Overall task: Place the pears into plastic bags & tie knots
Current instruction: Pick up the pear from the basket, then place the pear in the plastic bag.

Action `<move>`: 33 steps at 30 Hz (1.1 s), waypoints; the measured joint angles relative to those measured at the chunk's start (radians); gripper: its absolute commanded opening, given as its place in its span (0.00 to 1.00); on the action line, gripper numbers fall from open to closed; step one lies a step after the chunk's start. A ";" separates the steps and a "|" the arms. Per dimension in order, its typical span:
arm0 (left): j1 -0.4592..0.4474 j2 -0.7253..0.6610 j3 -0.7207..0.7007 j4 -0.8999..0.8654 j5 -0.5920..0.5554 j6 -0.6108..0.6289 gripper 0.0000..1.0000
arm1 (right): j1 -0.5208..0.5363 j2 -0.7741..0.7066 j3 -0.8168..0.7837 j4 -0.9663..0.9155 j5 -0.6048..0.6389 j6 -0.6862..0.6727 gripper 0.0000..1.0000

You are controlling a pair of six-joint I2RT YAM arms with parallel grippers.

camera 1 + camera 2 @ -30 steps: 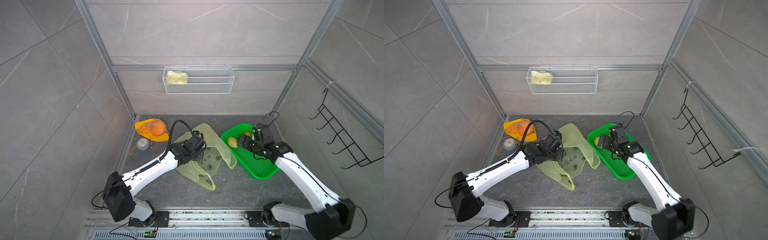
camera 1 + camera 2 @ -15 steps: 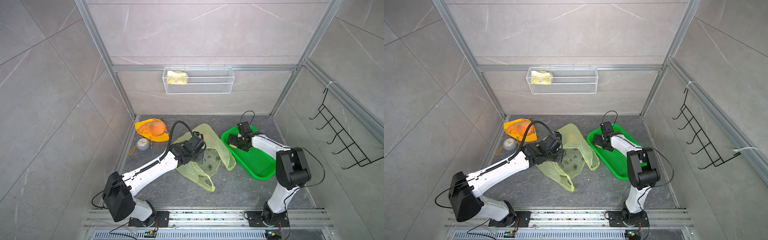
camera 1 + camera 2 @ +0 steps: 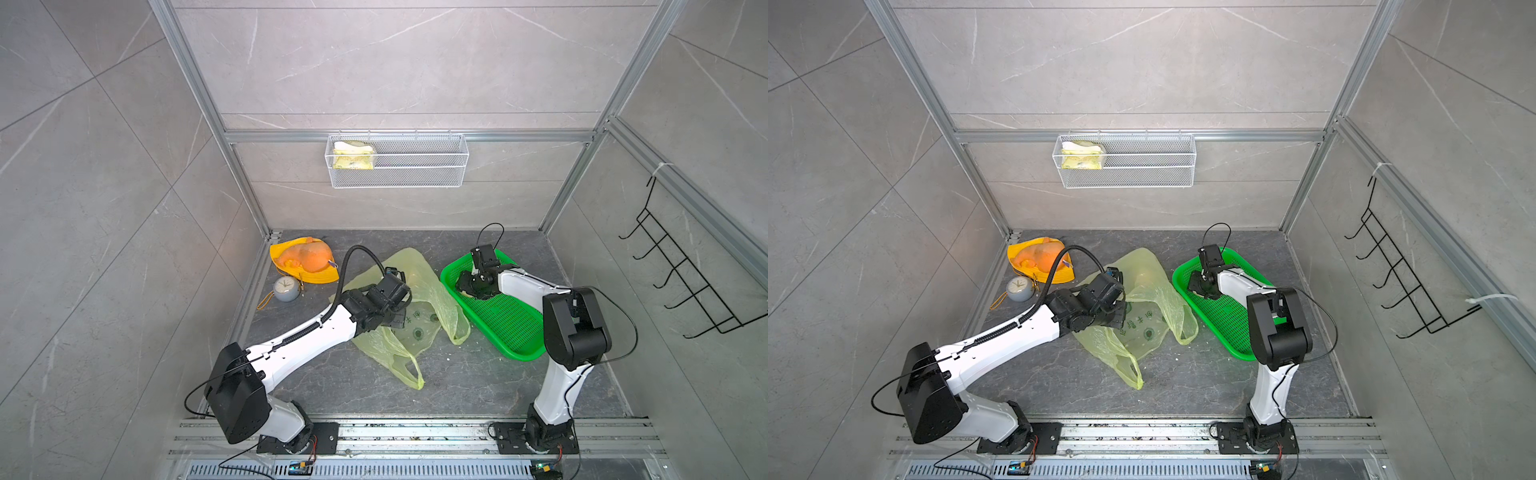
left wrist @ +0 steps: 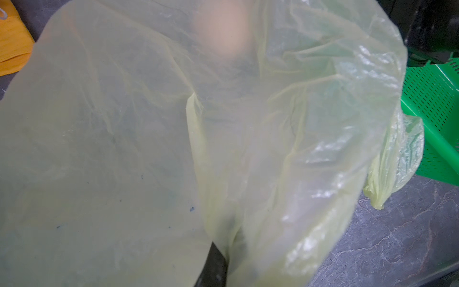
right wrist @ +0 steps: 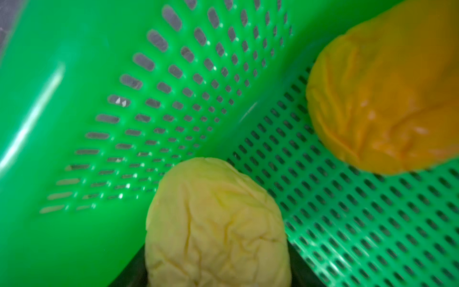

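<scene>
Left wrist: L gripper pinches bag, view veiled; R gripper, pear grip unclear.

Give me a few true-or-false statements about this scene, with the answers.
A yellow pear and an orange pear lie in the green tray. True.
The wire basket is empty. False: a packet sits in it.
The left pincer reaches into the tray. False: it is at the plastic bag; the right pincer is in the tray.
The bag's handle loops are knotted. False: they lie apart, untied.
A small clock sits beside the yellow dish. True.
</scene>
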 measured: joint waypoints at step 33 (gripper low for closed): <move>0.003 0.002 0.008 0.047 0.015 -0.016 0.00 | 0.580 -0.330 -0.115 -0.048 -0.035 0.179 0.99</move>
